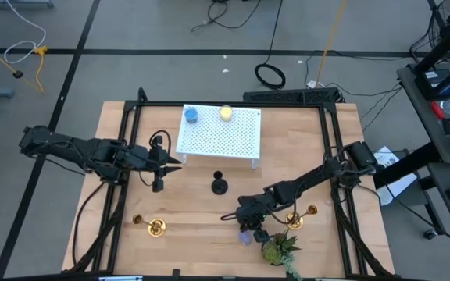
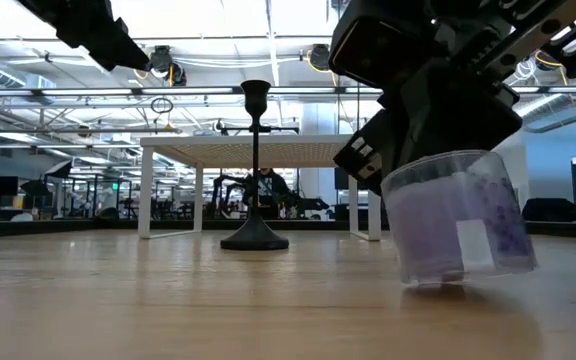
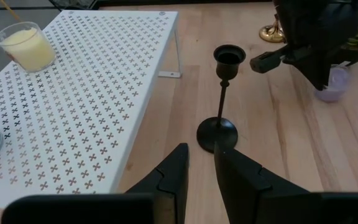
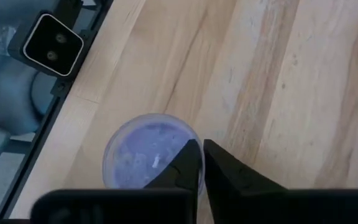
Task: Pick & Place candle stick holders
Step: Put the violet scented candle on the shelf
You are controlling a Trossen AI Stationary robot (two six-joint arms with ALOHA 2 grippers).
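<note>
1. The black candle stick holder (image 1: 219,185) stands upright on the tabletop (image 1: 201,242), alone in the middle, just in front of the white perforated shelf (image 1: 221,134). I judge it the easiest one to pick.
2. One gold candle stick holder (image 1: 154,226) stands upright near the front left. The other gold holder (image 1: 301,215) stands at the right, partly hidden under the right arm.
3. The left hand (image 3: 199,163) hovers short of the black holder, fingers slightly apart and holding nothing, apparently lined up on its stem.
4. The right hand (image 4: 202,163) has its fingers pressed together with only a sliver between them. It sits over the rim of the purple candle (image 4: 149,149); I cannot tell whether it pinches the jar wall.
5. The clear jar of the purple candle (image 2: 456,218) looks slightly tilted on the tabletop.
6. On the shelf, a blue candle (image 1: 191,115) and a yellow candle (image 1: 226,112) stand in small glass jars; a green potted plant (image 1: 279,248) stands at the front edge.
</note>
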